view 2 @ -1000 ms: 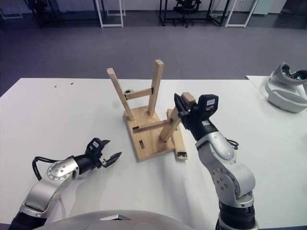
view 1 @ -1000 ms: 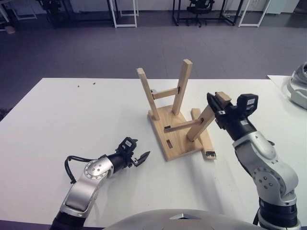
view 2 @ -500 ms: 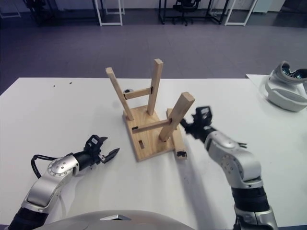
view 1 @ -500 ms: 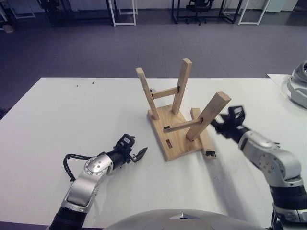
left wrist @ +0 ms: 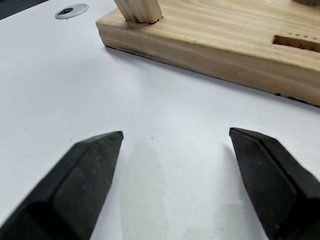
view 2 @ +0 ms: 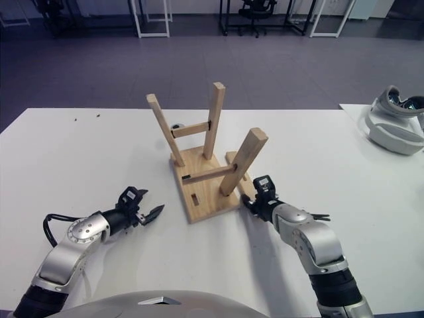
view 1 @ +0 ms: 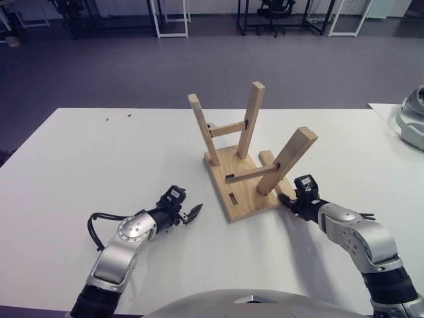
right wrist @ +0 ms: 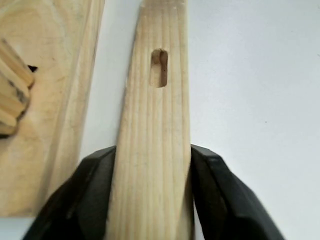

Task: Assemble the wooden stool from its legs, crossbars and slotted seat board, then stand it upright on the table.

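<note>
Right wrist view: right gripper (right wrist: 152, 156) clamps loose leg (right wrist: 156, 117) beside seat board (right wrist: 47, 95); left gripper (left wrist: 175, 142) apart.

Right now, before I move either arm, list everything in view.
Table: one, white, under everything.
Seat board: one, pale wood, flat at table centre.
Standing legs: three, pale wood, in the seat board, nearest one tilted.
Crossbars: two, pale wood, fitted to the legs.
Loose leg: one, pale wood, lying by the board's right edge.
Headset: one, white-grey, far right.
Left tool: one, black, open, left of the board.
Right tool: one, black, shut on the loose leg.
</note>
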Motion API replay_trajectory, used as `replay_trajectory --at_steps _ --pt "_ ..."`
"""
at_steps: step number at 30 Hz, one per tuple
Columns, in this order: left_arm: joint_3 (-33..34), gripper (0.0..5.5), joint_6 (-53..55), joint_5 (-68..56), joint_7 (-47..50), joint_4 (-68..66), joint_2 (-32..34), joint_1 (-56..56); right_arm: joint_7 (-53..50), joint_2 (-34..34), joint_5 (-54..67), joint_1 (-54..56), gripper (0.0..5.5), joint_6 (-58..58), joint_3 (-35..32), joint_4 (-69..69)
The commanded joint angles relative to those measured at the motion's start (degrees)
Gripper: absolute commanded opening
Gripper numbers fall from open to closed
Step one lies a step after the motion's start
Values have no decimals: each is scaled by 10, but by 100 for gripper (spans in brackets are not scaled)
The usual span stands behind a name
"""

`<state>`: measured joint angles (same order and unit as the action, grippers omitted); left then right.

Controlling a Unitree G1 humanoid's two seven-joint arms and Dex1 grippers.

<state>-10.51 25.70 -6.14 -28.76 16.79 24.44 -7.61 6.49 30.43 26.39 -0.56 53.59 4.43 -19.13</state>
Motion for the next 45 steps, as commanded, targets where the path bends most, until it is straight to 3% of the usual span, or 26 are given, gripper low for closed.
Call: replay_trajectory --at_steps 1,4,6,9,14,18,24,45 --pt "57 393 -8 -38 10 22 -16 22 5 -4 -21 12 206 -21 -45 24" --pt "228 393 32 -264 33 95 -49 108 8 1 -36 104 206 -153 -140 52" --pt "297 393 65 -458 98 125 -60 208 33 23 -49 160 206 -222 -162 54" --pt "299 393 68 -648 204 110 -92 365 90 19 -73 254 206 -313 -105 -21" --pt "285 393 75 -741 271 45 -107 480 153 -17 -77 356 206 -361 -18 -116" --pt "283 393 77 -777 294 38 -98 503 200 -22 -91 364 206 -397 10 -109" --pt "277 302 91 -812 292 78 -75 462 189 -37 -79 363 206 -358 -18 -84" --pt "248 302 93 -812 279 104 -42 430 236 -21 -132 342 206 -318 25 -91"
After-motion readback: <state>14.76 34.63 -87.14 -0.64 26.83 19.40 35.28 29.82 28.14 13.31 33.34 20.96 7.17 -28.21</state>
